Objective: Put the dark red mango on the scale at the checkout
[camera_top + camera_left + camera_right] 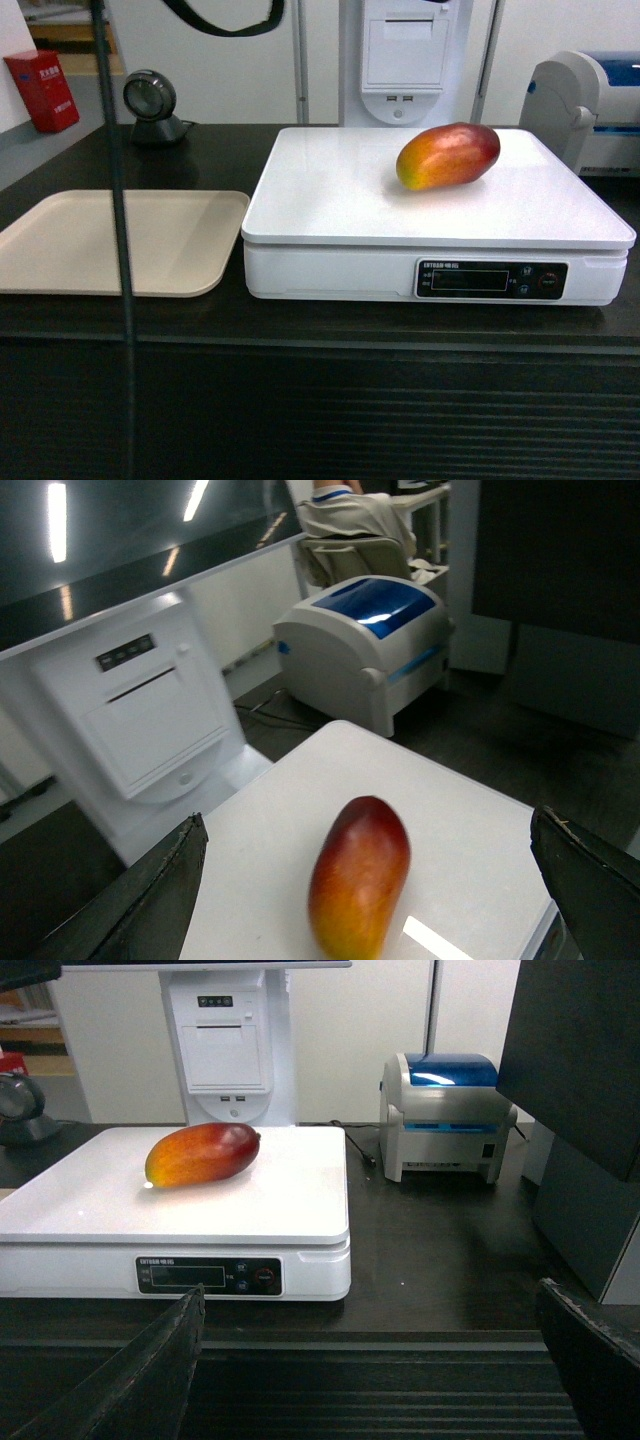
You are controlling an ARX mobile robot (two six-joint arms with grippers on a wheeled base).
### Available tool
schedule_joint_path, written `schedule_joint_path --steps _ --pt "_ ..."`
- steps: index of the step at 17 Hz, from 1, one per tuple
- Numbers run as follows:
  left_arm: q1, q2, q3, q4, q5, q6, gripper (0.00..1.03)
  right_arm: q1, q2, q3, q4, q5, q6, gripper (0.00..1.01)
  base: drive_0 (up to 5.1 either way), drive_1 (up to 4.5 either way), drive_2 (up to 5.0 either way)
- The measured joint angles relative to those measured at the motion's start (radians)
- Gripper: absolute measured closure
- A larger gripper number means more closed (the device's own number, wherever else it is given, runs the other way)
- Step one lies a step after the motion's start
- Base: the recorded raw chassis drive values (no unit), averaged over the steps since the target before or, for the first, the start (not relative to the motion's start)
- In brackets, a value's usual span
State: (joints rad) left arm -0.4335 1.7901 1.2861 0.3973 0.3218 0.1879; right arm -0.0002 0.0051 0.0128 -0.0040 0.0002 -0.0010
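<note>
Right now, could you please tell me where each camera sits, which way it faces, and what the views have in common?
Head: in front of the checkout, looking slightly down at the scale; no hand shows.
Left wrist: above the scale, looking down on the dark red mango; the open left hand has both fingertips at the lower corners.
Right wrist: low before the counter, facing the scale's display; the open right hand frames the view.
All three share mango and scale.

The dark red mango (448, 155) has smooth, faintly shiny skin, and the scale (340, 190) beneath it is glossy white plastic with a black display panel. At nine o'clock from the scale, the tray (110, 242) looks like matt beige plastic. The checkout (320, 400) has a dark, slightly reflective top and a ribbed black front.
</note>
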Motion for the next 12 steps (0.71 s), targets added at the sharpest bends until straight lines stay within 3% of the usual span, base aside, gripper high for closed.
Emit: schedule_joint_path --steps 4,5,6,7,8,9,10,12 --pt "0.040 -0.026 -0.059 0.007 -0.014 -0.004 0.05 0.000 0.000 0.000 0.000 0.000 0.000 0.03 0.0 0.00 0.0" --pt "0.031 -0.035 -0.105 0.093 -0.128 -0.033 0.09 0.000 0.000 0.000 0.000 0.000 0.000 0.03 0.0 0.00 0.0" --pt "0.064 -0.232 -0.402 0.286 -0.562 -0.138 0.36 0.000 0.000 0.000 0.000 0.000 0.000 0.03 0.0 0.00 0.0" --pt "0.262 -0.546 -0.721 0.296 -0.529 -0.181 0.71 0.000 0.000 0.000 0.000 0.000 0.000 0.03 0.0 0.00 0.0" --pt "0.340 -0.725 -0.929 0.314 -0.420 -0.183 1.01 0.000 0.000 0.000 0.000 0.000 0.000 0.03 0.0 0.00 0.0" --pt "0.372 -0.829 -1.050 0.313 -0.386 -0.185 1.01 0.000 0.000 0.000 0.000 0.000 0.000 0.03 0.0 0.00 0.0" --pt "0.410 -0.858 -1.076 0.308 -0.335 -0.184 1.01 0.000 0.000 0.000 0.000 0.000 0.000 0.03 0.0 0.00 0.0" --pt "0.433 -0.898 -1.101 0.303 -0.330 -0.185 1.01 0.000 0.000 0.000 0.000 0.000 0.000 0.03 0.0 0.00 0.0"
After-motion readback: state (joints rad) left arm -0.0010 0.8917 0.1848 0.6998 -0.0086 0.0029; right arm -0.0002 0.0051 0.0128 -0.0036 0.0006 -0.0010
